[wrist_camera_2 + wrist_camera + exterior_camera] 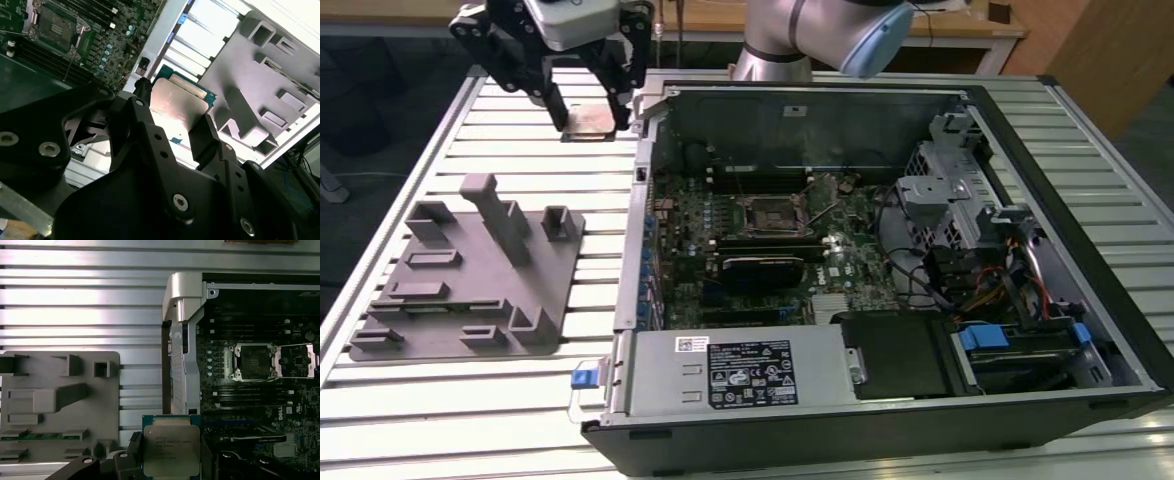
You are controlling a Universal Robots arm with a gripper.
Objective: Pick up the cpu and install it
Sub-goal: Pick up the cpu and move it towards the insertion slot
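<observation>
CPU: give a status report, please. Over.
Gripper shut on cpu. Cpu over table, outside case, not in socket. Case wall stands between cpu and socket.

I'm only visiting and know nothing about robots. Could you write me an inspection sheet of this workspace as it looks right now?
Surface: slatted metal table, carrying an open computer case.
Job's things: cpu held above the table, just outside the case; motherboard socket has its frame swung open and looks empty.
Clutter: grey fixture block lying on the table beside the case.
Grippers: gripper shut on the cpu.
Cables: coloured wire bundle inside the case.
Surroundings: wooden panel beyond the table.
</observation>
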